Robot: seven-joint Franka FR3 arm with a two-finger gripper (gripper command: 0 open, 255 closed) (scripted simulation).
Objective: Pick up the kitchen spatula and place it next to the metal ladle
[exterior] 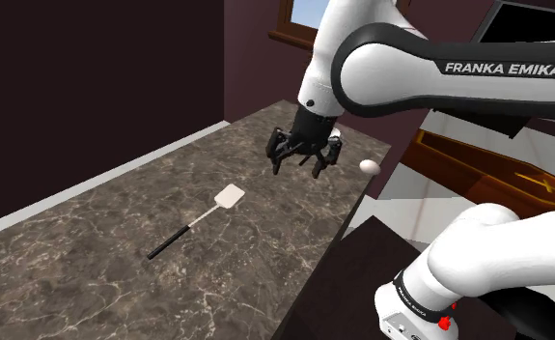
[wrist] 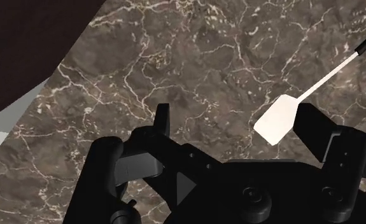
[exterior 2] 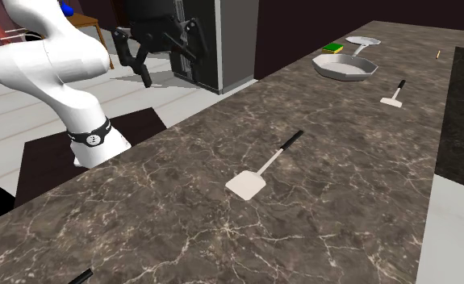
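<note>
The spatula (exterior: 229, 197) lies flat on the dark marble counter (exterior: 92, 280), its white square blade toward the arm and its thin shaft ending in a black grip. From across the counter the spatula (exterior 2: 248, 184) rests near the middle. My black gripper (exterior: 297, 166) hangs open above the counter, beyond the blade and apart from it. In the wrist view the spatula (wrist: 275, 122) has its blade just beside one finger (wrist: 312, 127) of the gripper (wrist: 237, 124), with nothing between the fingers. A grey ladle-like utensil (exterior 2: 363, 42) sits at the counter's far end.
A grey pan (exterior 2: 347, 66) and a green sponge (exterior 2: 332, 48) stand by the ladle, with a second small white spatula (exterior 2: 393, 95) nearby. A small white egg-like object (exterior: 369, 166) rests near the counter's edge by the arm. A dark cabinet (exterior 2: 222, 40) stands behind the gripper.
</note>
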